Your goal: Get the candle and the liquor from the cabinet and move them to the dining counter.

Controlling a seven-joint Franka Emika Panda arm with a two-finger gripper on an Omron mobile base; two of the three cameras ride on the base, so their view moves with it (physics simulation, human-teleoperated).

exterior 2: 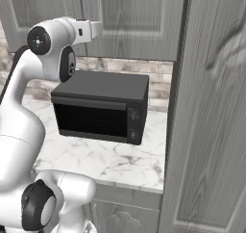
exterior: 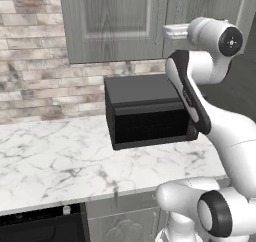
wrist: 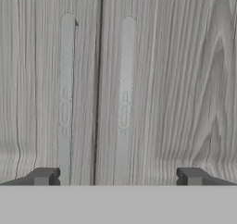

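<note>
Arm raised high; hand level, fingers wide apart

Arm: glossy white rounded links, dark grey-black joint caps (round, with a small central hub), black side band along one link. Finger tips: small, dark grey, blocky.

White grey-veined marble desk against brick wall, 1 black microwave resting on desk near far right end, below grey cabinet doors
</note>
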